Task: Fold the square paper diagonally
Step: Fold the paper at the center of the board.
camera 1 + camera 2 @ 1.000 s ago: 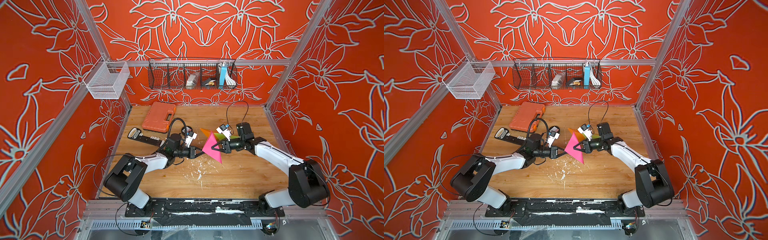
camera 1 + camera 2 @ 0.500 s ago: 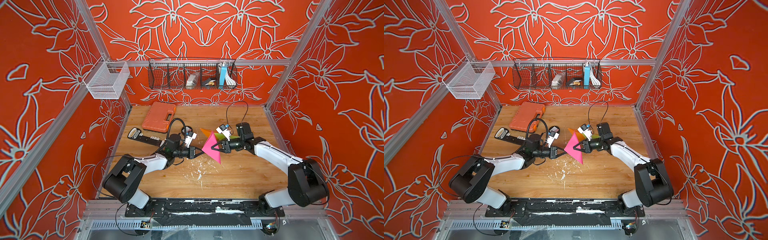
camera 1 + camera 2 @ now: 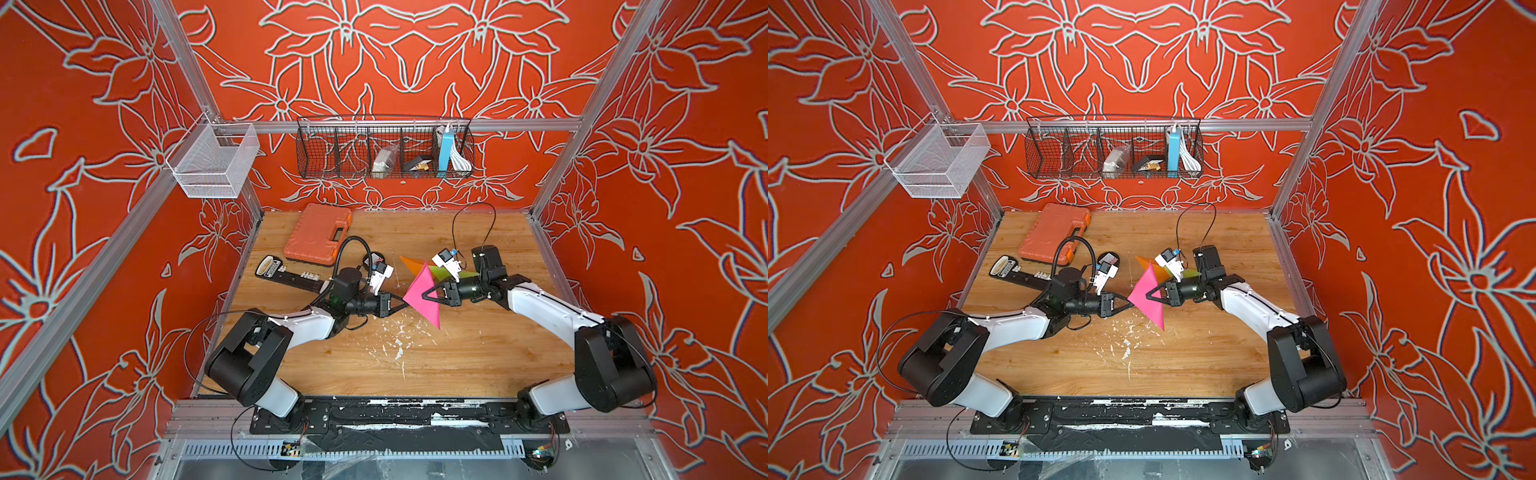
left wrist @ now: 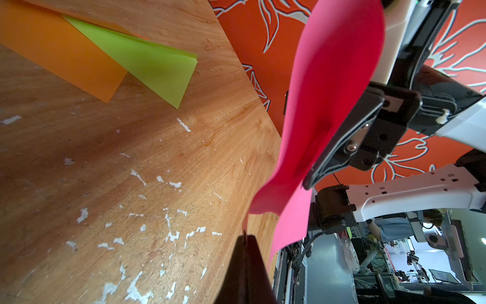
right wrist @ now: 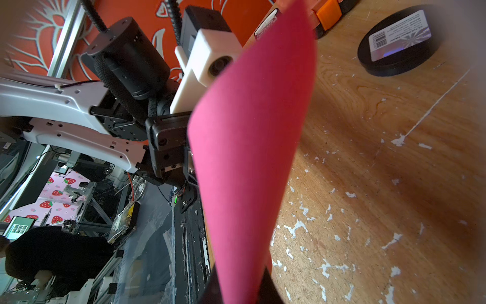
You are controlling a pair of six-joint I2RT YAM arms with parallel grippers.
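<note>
The square paper (image 3: pixel 428 313) (image 3: pixel 1152 313) is pink and hangs in the air above the wooden table (image 3: pixel 478 353), bowed and standing on edge between the two arms. My left gripper (image 3: pixel 405 302) (image 3: pixel 1130 304) is shut on its left corner; a thin pink edge comes out of the closed tips (image 4: pixel 246 235). My right gripper (image 3: pixel 423 296) (image 3: pixel 1145 296) is slightly open around the paper from the opposite side. In the right wrist view the pink sheet (image 5: pixel 252 158) rises straight out of the jaws and hides the left gripper's tips.
A folded orange paper (image 3: pixel 409 264) and a folded green paper (image 3: pixel 444 272) lie behind the pink one. An orange tool case (image 3: pixel 318 232), a black disc (image 5: pixel 397 42) and a black strip (image 3: pixel 291 276) sit at back left. Two wire baskets (image 3: pixel 384 149) (image 3: pixel 214 160) hang on the walls.
My left gripper's jaws have closed onto the pink paper's left corner. The right gripper stays slightly open around the paper, and the paper has barely moved.
</note>
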